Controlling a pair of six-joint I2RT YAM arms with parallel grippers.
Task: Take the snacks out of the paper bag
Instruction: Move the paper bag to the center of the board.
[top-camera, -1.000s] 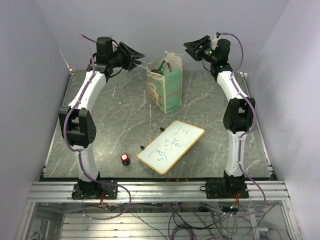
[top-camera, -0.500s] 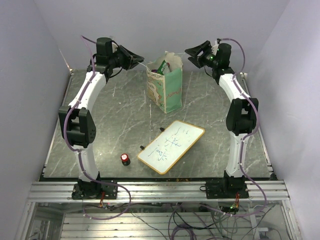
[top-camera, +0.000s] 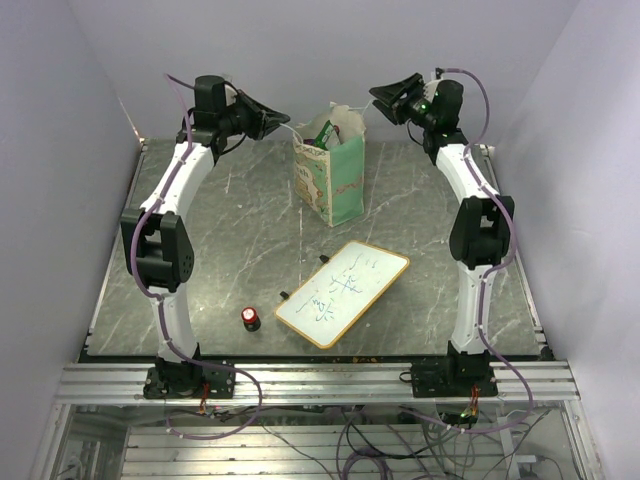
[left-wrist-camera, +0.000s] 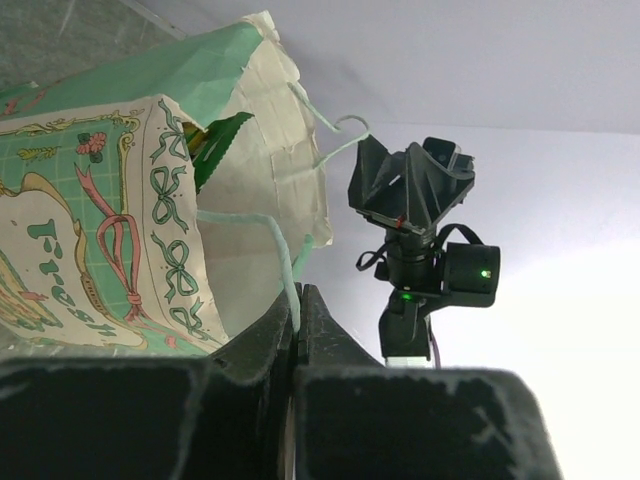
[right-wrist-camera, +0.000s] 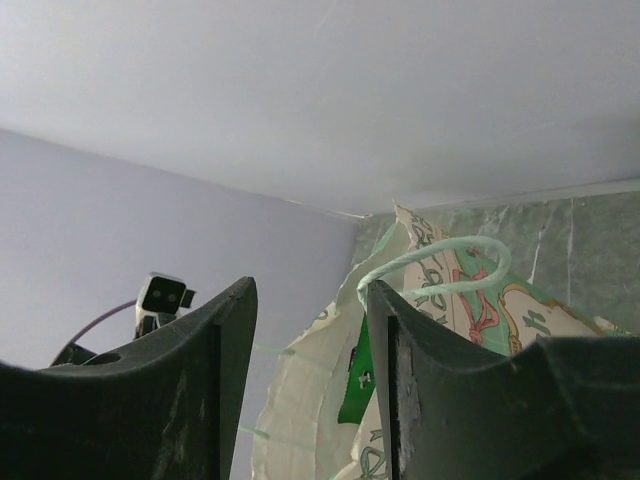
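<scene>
- My left hand (left-wrist-camera: 300, 305) is clamped fully shut on the bag's handle (left-wrist-camera: 287, 262); the thin string runs up out of the fingertips to the rim; I'd say I hold it to tug that side of the mouth wide and to steady the bag.
- My right hand (right-wrist-camera: 310, 292) is about half open with nothing in it; it hangs high on the opposite side of the mouth, facing the left one.
- The other handle (right-wrist-camera: 440, 250) loops just beside one right finger; I can't tell whether the string sits inside the gap or behind the finger.
- The bag (top-camera: 330, 175) stands upright on the tabletop (top-camera: 200, 230), toward the back, between my two hands; its mouth faces up and is a little spread.
- The snacks are in the bag as far as I can see; one green packet (top-camera: 323, 133) pokes up at the mouth; a purple item and a red one also show beside it; none lie on the tabletop.
- A whiteboard (top-camera: 343, 293) and a red-capped cylinder (top-camera: 250, 318) lie nearer my bases, well apart from the bag; they're not part of the job.
- My judgement: this is the opening stage and nothing is out yet; next the right hand needs the other handle, or a reach into the mouth.
- Risks: the thin string may slip; the light bag may tip or lift if I pull sideways too hard.
</scene>
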